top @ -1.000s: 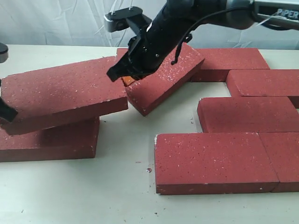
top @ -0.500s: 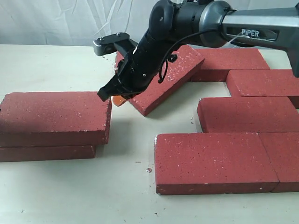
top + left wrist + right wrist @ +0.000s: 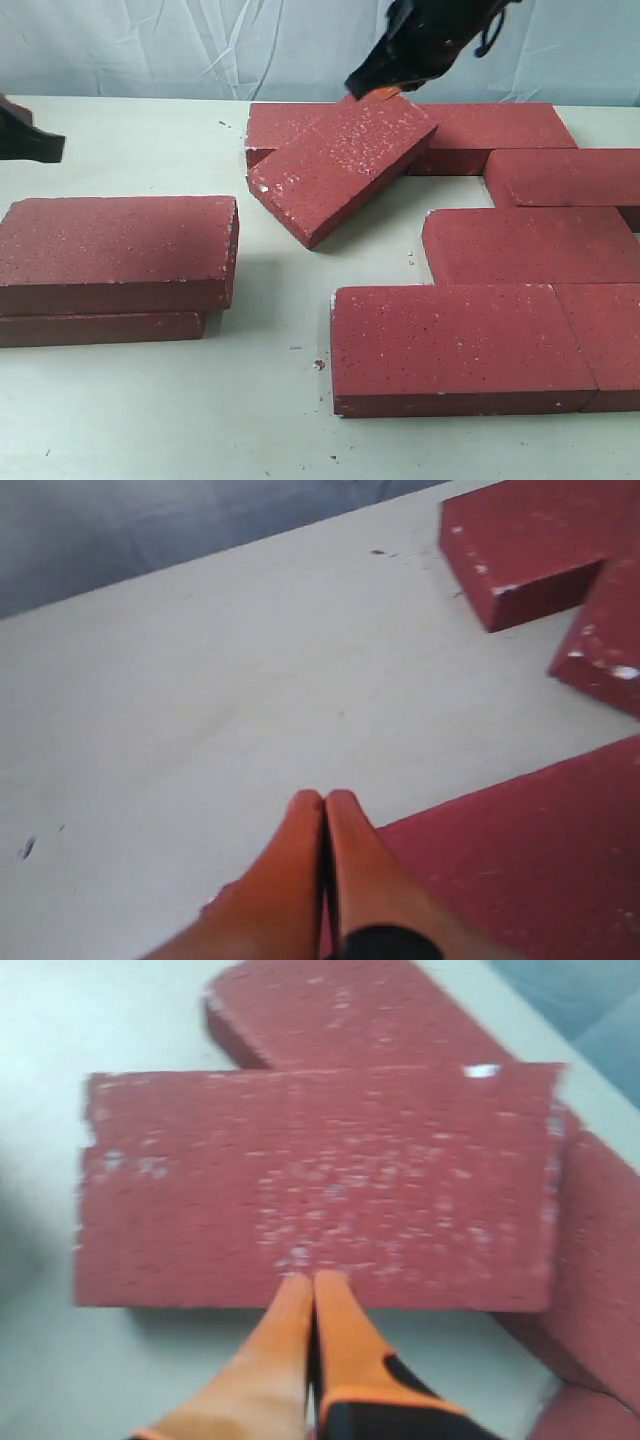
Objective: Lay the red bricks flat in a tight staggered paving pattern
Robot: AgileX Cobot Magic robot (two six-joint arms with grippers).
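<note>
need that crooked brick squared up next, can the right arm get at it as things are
Probably yes. The right pincer, shut, hangs well above the crooked brick, whose top face is bare; nothing lies between them. It would likely need to open first.

Rough grainy matt red bricks (image 3: 460, 340), smooth matt pale table (image 3: 150, 420), creased cloth backdrop (image 3: 150, 40)
</note>
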